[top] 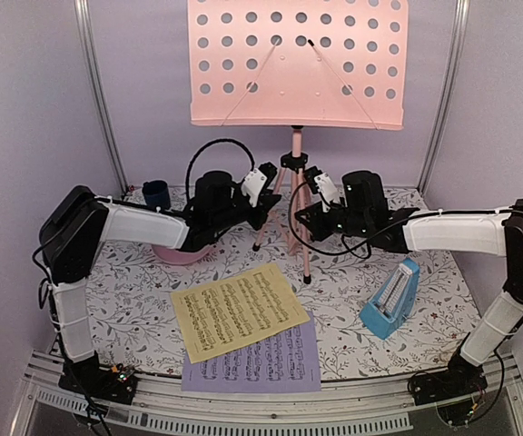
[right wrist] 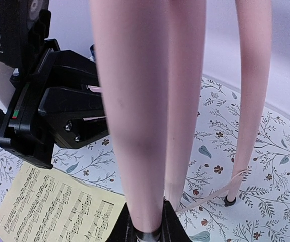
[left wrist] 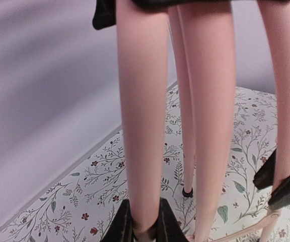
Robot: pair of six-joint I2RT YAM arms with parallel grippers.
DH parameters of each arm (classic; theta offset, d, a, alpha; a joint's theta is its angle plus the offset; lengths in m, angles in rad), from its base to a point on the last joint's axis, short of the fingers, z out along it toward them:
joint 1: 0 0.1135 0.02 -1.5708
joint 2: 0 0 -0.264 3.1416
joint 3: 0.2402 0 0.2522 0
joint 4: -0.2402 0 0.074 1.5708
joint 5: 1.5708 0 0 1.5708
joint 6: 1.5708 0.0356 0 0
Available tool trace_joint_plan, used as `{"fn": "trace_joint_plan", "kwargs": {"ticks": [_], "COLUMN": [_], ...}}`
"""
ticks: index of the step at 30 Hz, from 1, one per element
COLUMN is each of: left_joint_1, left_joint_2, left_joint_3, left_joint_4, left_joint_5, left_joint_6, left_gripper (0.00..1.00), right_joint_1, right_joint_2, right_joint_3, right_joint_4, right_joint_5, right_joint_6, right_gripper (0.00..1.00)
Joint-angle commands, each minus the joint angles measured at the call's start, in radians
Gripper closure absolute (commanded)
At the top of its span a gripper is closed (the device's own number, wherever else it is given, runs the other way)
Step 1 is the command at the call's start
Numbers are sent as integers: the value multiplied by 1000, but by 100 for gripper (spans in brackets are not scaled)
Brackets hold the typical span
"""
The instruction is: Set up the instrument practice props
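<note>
- Left gripper [left wrist: 145,228] and right gripper [right wrist: 146,227] each clamp, nearly closed, on a stand [top: 298,64] leg.
- It is upright at the back (desk bare).
- Flat in front: yellow sheet [top: 239,309], lavender sheet [top: 261,371]; metronome [top: 393,300] at right. Mounting the sheets appears outstanding.

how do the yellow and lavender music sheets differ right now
Colour: the yellow sheet is pale yellow, the lavender sheet pale purple. Pose: the yellow sheet lies at an angle, the lavender sheet square to the near edge of the table. Layering: the yellow sheet overlaps the lavender sheet, partly hiding it. Both lie flat, printed with music.
</note>
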Motion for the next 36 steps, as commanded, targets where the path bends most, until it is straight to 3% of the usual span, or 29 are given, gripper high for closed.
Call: {"fn": "trace_joint_plan", "kwargs": {"ticks": [1, 13, 22, 26, 31, 33, 36], "left_joint_1": [72, 112, 92, 85, 72, 69, 69], "left_joint_2": [-84, -119, -51, -28, -26, -26, -26], "left_joint_3": [-53, -67, -19, -1, 4, 5, 8], "left_joint_4": [-9, -78, -58, -48, -34, -33, -25], "left_joint_5": [-147, -128, -70, -52, -1, 7, 21], "left_joint_6": [56, 78, 55, 63, 76, 81, 87], "left_gripper": [100, 100, 100, 100, 100, 100, 100], "right_joint_1": [-46, -45, -28, -25, -27, -43, -89], "right_joint_2": [-85, -130, -136, -150, -207, -249, -283], "right_joint_3": [-23, -58, -94, -97, -102, -117, -134], "right_joint_4": [-61, -115, -59, -38, -22, 0, 26], "right_joint_5": [122, 123, -14, -56, -61, -78, -102], "right_joint_6": [57, 51, 27, 0, -65, -101, -135], "right_gripper": [100, 100, 100, 80, 33, 24, 18]}}
